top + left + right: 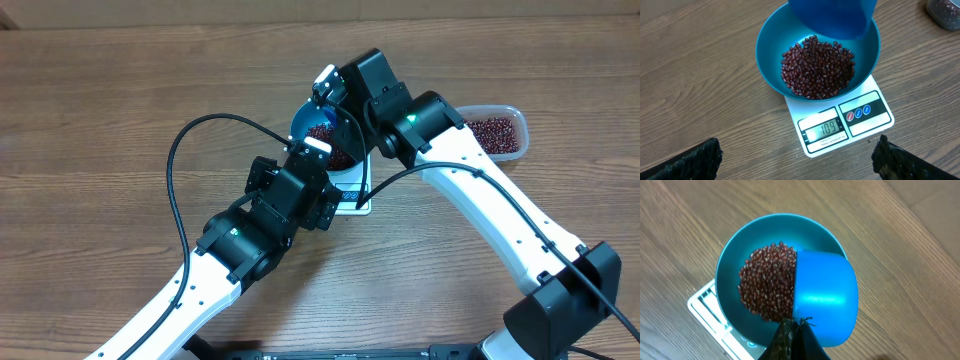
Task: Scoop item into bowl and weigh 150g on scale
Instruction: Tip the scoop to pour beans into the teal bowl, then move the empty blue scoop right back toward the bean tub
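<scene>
Gripping scoop [825, 295] over beans [765, 285] in bowl [728, 270], right hand [791, 330]; scale [860, 128] reads 109.

Pretty much the whole shot is taken up by a brown wood-grain table [90, 120], with the grain run left to right in the overhead view. A paler beige band [200, 12] is seen along the top edge; what it is can't be told. Soft, even light, only faint shadows cast.

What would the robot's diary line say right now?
right gripper: shut on scoop, over bowl | beans: in bowl | bowl: on scale | left gripper: open
</scene>
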Motion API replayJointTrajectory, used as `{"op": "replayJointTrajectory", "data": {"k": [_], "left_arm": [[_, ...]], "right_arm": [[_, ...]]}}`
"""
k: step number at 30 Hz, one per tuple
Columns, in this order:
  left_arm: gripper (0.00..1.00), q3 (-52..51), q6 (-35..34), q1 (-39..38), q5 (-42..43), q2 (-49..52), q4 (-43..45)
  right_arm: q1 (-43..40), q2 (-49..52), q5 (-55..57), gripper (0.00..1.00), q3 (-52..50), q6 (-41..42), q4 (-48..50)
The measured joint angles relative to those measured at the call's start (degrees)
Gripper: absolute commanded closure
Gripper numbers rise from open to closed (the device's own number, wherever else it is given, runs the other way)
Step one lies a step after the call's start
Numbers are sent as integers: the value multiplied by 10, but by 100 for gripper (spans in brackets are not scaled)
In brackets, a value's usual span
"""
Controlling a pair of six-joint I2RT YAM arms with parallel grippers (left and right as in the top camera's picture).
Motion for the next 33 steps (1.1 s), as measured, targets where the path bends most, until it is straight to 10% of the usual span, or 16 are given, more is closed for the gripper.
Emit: {"op": "replayJointTrajectory", "data": {"k": [18,33], "left_arm": [[0,0,0,0,0,0,0],[0,0,0,0,0,0,0]], "right_arm": [[-116,-145,53,96,0,373,-15],[-238,-176,53,96,3,449,-141]]}}
